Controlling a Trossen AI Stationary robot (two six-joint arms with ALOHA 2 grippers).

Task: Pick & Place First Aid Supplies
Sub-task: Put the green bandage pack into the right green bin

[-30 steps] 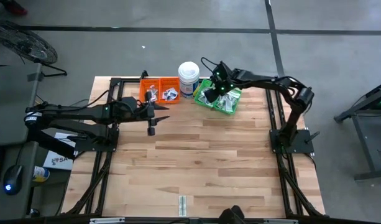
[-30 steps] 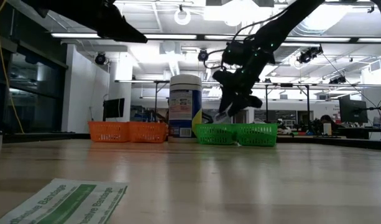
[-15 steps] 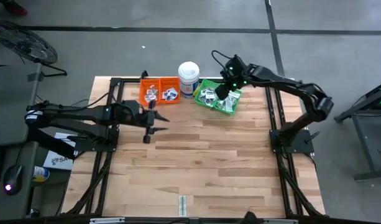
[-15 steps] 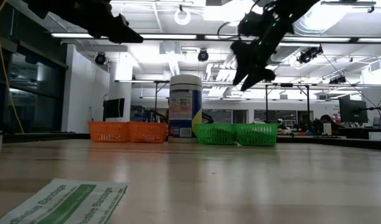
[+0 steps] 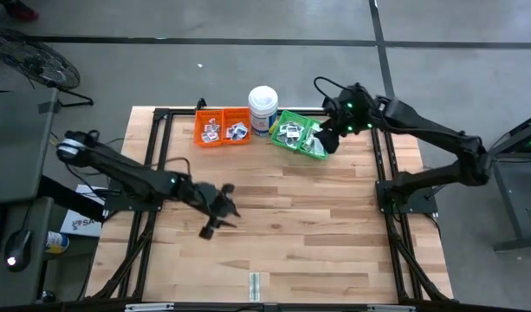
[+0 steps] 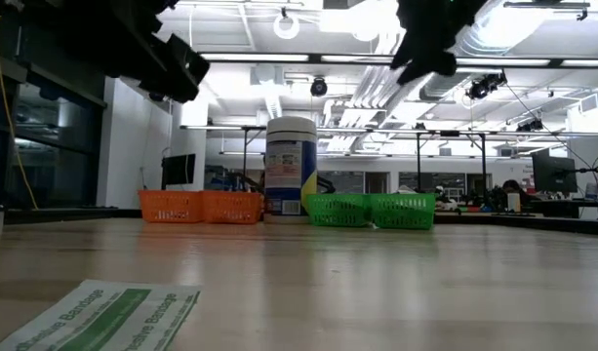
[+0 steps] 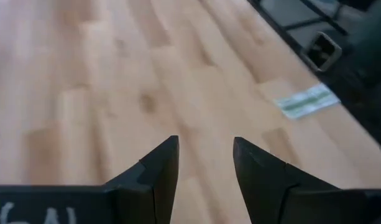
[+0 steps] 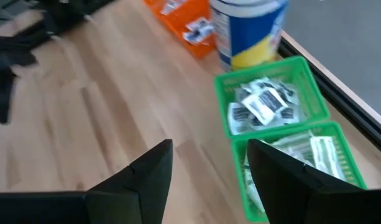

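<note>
First aid supplies fill the bins at the table's far edge. Square white packets (image 8: 263,103) and pale green-and-white strips (image 8: 319,152) lie in the green bin (image 5: 298,137); more packets lie in the orange bin (image 5: 222,127). One green-and-white strip packet (image 5: 255,283) lies flat near the table's front edge; it also shows in the left wrist view (image 7: 306,101). My left gripper (image 5: 210,230) stands open over bare wood left of the middle, nothing between its fingers (image 7: 160,168). My right gripper (image 5: 329,142) stands open above the green bin's right end, holding nothing (image 8: 209,168).
A tall white round tub (image 5: 263,106) stands between the orange and green bins. Black frame rails (image 5: 388,165) run along the table's left and right sides. Bare wood (image 5: 317,234) stretches between the bins and the front edge.
My left gripper has swung from beside the orange bin toward the table's near edge and sunk lower, tipping its fingers downward. My right gripper has risen out of the green bin and drawn back toward the table's right edge.
</note>
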